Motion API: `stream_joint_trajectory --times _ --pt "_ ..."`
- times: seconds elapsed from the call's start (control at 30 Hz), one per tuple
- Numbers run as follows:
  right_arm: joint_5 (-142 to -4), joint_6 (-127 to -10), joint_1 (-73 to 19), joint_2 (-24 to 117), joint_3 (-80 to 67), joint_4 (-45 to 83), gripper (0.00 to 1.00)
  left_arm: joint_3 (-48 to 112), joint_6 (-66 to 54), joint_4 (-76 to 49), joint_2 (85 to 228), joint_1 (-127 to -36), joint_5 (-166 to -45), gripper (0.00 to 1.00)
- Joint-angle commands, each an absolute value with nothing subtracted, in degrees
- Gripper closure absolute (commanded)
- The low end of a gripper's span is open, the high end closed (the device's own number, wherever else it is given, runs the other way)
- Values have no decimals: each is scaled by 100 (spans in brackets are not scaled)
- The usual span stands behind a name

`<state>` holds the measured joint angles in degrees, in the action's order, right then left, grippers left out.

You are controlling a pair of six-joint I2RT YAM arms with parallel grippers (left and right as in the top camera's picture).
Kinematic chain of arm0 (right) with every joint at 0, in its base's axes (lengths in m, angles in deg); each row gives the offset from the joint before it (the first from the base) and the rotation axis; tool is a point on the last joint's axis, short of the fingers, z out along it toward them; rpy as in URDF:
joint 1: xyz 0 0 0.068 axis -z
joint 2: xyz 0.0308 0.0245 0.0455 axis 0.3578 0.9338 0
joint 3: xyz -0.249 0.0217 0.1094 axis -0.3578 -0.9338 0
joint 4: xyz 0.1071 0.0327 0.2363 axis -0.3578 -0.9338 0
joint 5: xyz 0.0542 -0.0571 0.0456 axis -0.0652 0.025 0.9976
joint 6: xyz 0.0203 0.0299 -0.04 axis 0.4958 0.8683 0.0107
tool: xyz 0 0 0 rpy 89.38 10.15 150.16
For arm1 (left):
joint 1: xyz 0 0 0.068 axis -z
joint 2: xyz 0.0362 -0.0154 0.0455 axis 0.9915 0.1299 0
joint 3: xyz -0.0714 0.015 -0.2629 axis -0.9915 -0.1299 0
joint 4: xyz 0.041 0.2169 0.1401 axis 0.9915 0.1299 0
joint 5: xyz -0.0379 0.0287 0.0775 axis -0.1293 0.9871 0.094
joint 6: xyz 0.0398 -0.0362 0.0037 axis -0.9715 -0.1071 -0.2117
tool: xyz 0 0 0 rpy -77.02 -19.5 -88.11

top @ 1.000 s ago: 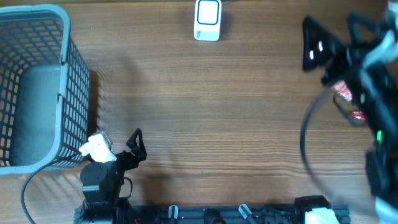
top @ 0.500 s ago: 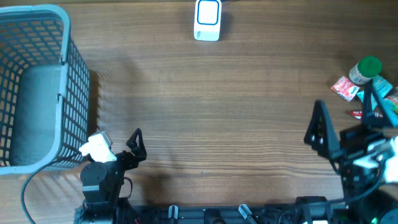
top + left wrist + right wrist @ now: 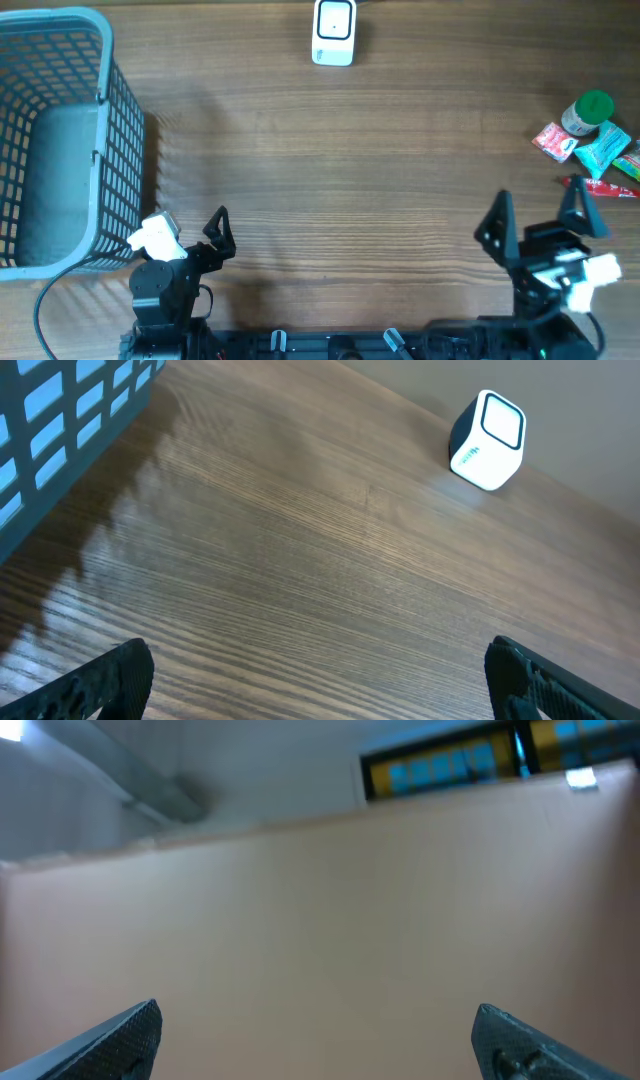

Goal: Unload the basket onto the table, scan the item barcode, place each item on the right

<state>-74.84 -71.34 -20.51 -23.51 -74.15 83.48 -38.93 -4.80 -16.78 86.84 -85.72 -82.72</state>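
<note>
The white barcode scanner (image 3: 334,31) stands at the far edge of the table, and shows top right in the left wrist view (image 3: 487,428). Small items lie together at the right edge: a green-capped bottle (image 3: 588,110), a red packet (image 3: 553,141), a teal packet (image 3: 605,150) and a thin red stick (image 3: 602,186). My right gripper (image 3: 537,222) is open and empty near the front right, just short of the items. The right wrist view shows only its own fingertips (image 3: 120,1038) against a blurred wall. At the front left, my left gripper (image 3: 190,238) is open with nothing in it.
A grey-blue plastic basket (image 3: 60,140) fills the left side, and its wall shows at the left wrist view's top left (image 3: 60,420). Bare wooden tabletop (image 3: 340,180) stretches between basket, scanner and items.
My right arm has drawn back from over the items at the right edge to the front right, with nothing in its jaws. The left arm has not moved.
</note>
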Motion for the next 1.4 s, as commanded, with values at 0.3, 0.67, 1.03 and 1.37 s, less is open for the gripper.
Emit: stream_joint_trajectory --times 0.3,0.67,1.03,1.37 --pt "-8147 -7166 -2014 -2432 -7994 6398 0 -3926 -534 -1694 8675 -8616 -8219 0" --pt "-8123 -7011 -2014 -2421 -7994 5211 0 -3924 -532 -1694 8675 -8616 -8219 0" --pt "-8123 -7016 -2014 -2406 -7994 5211 0 -3926 -534 -1694 8675 -8616 -8219 0" --pt "-8123 -7013 -2014 -2406 -7994 5211 0 -3926 -690 -1794 8675 -8618 -7990 0"
